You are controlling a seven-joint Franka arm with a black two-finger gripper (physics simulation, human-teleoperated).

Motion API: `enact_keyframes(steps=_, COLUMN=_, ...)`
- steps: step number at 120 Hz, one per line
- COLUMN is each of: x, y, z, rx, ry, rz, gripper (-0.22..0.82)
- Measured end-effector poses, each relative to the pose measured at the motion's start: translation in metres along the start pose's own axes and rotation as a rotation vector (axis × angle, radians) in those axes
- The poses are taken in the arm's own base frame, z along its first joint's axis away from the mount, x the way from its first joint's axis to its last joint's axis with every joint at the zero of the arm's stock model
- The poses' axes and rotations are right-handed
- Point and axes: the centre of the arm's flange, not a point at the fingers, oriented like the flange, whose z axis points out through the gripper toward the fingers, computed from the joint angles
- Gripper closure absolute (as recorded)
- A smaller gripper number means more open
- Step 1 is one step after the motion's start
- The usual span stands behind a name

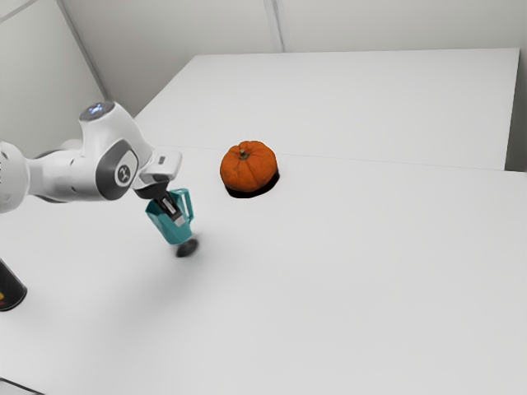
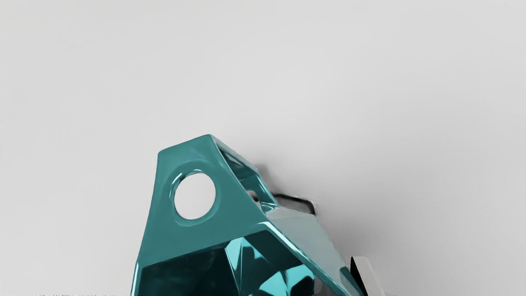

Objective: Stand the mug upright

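You have the teal mug (image 1: pixel 170 224) in the gripper (image 1: pixel 177 218), leaning, its mouth toward the arm and its base close over a dark shadow on the surface (image 1: pixel 329 288). The fingers stand apart by the mug's width and appear closed on its body; the far finger's contact is hidden. Expect a light, rigid piece; the glossy, faceted wall could be slippery and let it pivot, and if it is ceramic, a hard set-down could chip it. Opposite flat walls look the best hold, with the handle (image 2: pixel 194 154) left free. You can read no writing on the mug. The arm bears a round emblem (image 1: pixel 124 173); the dark can (image 1: pixel 10 288) has yellow and red marks, illegible here.
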Motion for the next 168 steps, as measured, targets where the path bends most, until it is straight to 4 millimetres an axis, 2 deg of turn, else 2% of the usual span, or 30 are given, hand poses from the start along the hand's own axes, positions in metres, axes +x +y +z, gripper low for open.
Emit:
enact_keyframes(steps=26, x=-0.003, y=-0.010, z=0.009, rx=0.031, ry=0.013, rz=-0.062, gripper=0.79)
enact_keyframes(steps=60, x=0.017, y=0.014, z=0.010, rx=0.034, ry=0.033, rz=-0.056, gripper=0.79)
enact_keyframes(steps=80, x=0.018, y=0.019, z=0.014, rx=0.031, ry=0.030, rz=-0.070, gripper=0.78)
enact_keyframes(steps=119, x=0.007, y=0.006, z=0.015, rx=0.026, ry=0.027, rz=-0.119, gripper=0.58)
enact_keyframes(steps=168, x=0.012, y=0.012, z=0.014, rx=0.024, ry=0.030, rz=-0.109, gripper=0.31)
